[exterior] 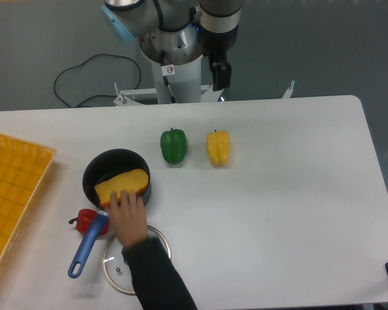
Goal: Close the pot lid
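- You can see the small round black pot (pixel 116 177) with its long blue handle (pixel 87 245) sitting on the white table (pixel 284 213), and it has no cover on it.
- Inside the pot lies a yellow-orange wedge of food (pixel 121 184).
- A person's hand (pixel 128 216) in a dark sleeve (pixel 156 278) reaches up from the near edge of the table and touches the near rim of the pot, right at the wedge.
- The round clear glass lid (pixel 133 258) with a thin metal rim lies flat on the table just below the pot, beside the blue handle, and the sleeve covers part of it.
- A small red thing (pixel 85 220) peeks out from under the handle, close to the pot.
- A green bell pepper (pixel 173 146) stands up and to the right of the pot, with a yellow bell pepper (pixel 218 148) just beyond it.
- A yellow mesh tray (pixel 13 194) sits to the left of the pot at the table's edge.
- The robot's dark claw (pixel 221 76) hangs far behind the pot, past the table's back edge, and it holds nothing; you cannot tell from here how wide its fingers are.
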